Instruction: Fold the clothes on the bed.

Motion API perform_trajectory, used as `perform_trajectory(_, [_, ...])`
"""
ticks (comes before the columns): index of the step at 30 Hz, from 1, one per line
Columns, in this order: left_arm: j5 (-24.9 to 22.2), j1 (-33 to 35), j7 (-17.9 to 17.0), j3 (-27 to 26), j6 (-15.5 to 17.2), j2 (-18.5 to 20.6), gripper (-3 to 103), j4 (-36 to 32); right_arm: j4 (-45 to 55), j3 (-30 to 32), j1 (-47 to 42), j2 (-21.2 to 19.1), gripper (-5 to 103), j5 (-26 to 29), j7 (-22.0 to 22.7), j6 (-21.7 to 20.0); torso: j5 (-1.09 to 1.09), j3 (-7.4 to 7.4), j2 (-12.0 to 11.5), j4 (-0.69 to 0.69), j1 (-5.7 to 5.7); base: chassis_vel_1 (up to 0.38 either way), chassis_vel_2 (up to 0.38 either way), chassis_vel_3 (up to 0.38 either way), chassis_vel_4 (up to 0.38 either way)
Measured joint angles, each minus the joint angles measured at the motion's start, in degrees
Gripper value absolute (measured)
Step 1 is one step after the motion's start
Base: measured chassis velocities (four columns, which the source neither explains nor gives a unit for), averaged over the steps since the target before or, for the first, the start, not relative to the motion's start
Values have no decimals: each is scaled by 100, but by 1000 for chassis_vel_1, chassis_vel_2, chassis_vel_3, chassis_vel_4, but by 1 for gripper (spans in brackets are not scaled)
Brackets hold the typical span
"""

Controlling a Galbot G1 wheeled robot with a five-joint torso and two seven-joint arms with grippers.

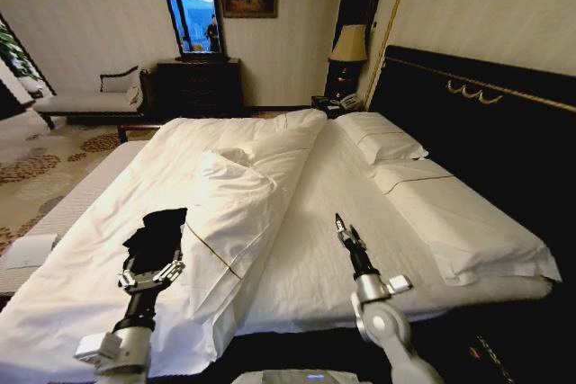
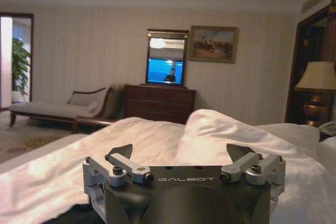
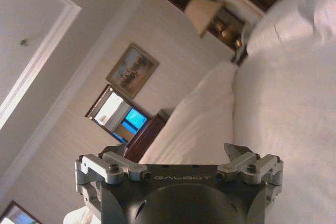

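Note:
The clothes are one black T-shirt (image 1: 157, 233), lying crumpled on the white duvet on the left half of the bed (image 1: 324, 222). My left gripper (image 1: 149, 267) is open and hovers right at the shirt's near edge, its fingers pointing toward the fabric. In the left wrist view the left gripper (image 2: 180, 153) has its jaws spread wide with nothing between them. My right gripper (image 1: 346, 233) is held above the bare white sheet in the middle of the bed, well to the right of the shirt. The right wrist view shows the right gripper (image 3: 176, 153) open and empty too.
A thick ridge of folded-back duvet (image 1: 238, 200) runs between the two arms. Pillows (image 1: 387, 141) lie against the dark headboard (image 1: 477, 123) on the right. A lamp (image 1: 349, 47), a dark dresser (image 1: 200, 85) and a pale chaise (image 1: 85, 101) stand beyond the bed.

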Motion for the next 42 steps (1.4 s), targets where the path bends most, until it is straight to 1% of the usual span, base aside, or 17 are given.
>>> perform_trajectory(2, [6, 65, -1, -69, 2, -27, 100, -3, -395, -252, 534, -11, 100, 382, 58, -133, -1, 0, 0, 0, 0, 0, 0, 0, 0])
perform_trajectory(3, [6, 65, -1, -69, 2, -27, 100, -3, -395, -252, 534, -11, 100, 382, 58, -133, -1, 0, 0, 0, 0, 0, 0, 0, 0])
perform_trajectory(7, [117, 135, -7, -73, 43, -101, 100, -6, -1280, -557, 1691, 101, 100, 1027, 322, -418, -1, 0, 0, 2, 0, 0, 0, 0, 0])
perform_trajectory(8, [117, 135, -7, -73, 43, -101, 100, -6, -1280, -557, 1691, 101, 100, 1027, 322, -418, -1, 0, 0, 2, 0, 0, 0, 0, 0])
perform_trajectory(9, [147, 126, -7, -58, 59, -121, 100, 5, -1472, -594, 1895, 128, 100, 1153, 380, -487, -1, 0, 0, 4, 0, 0, 0, 0, 0])
perform_trajectory(12, [257, 54, -21, 24, 114, -188, 100, 92, -2161, -748, 2509, 165, 100, 1374, 427, -704, -1, 1, 0, 1, 0, 0, 0, 0, 0])
perform_trajectory(16, [326, 5, -31, 79, 131, -228, 100, 171, -2649, -897, 2920, 172, 100, 1406, 381, -889, 2, 1, -1, 0, 0, 0, 0, 0, 0])
perform_trajectory(18, [400, -57, -46, 130, 159, -269, 100, 243, -3167, -1071, 3424, 195, 100, 1459, 342, -990, -2, 0, -1, 1, 0, 0, 0, 0, 0])
perform_trajectory(19, [400, -57, -46, 130, 159, -269, 100, 243, -3167, -1071, 3424, 195, 100, 1459, 342, -990, -2, 0, -1, 1, 0, 0, 0, 0, 0])
perform_trajectory(21, [429, -105, -57, 158, 215, -284, 100, 278, -3494, -1213, 3721, 215, 100, 1518, 235, -1068, -1, 0, -1, 1, 0, 0, 0, 0, 0])
perform_trajectory(23, [447, -151, -74, 164, 266, -285, 100, 324, -3812, -1365, 3971, 270, 100, 1536, 31, -1163, -1, 0, -1, 1, 1, 0, 0, 0, 0])
perform_trajectory(24, [447, -151, -74, 164, 266, -285, 100, 324, -3812, -1365, 3971, 270, 100, 1536, 31, -1163, -1, 0, -1, 1, 1, 0, 0, 0, 0])
perform_trajectory(29, [427, -152, -90, 104, 291, -256, 100, 354, -4207, -1588, 4232, 505, 100, 1471, -260, -1330, 0, 0, 0, 1, 0, 0, 0, 0, 0])
perform_trajectory(34, [383, -122, -93, 60, 285, -237, 100, 339, -4487, -1764, 4376, 634, 100, 1319, -451, -1350, -1, 0, 0, 1, 0, 0, 0, 0, 0])
perform_trajectory(42, [325, -77, -95, 5, 247, -230, 100, 327, -4814, -1990, 4602, 809, 100, 1265, -557, -1436, -1, 0, 0, 0, 0, 0, 0, 0, 0])
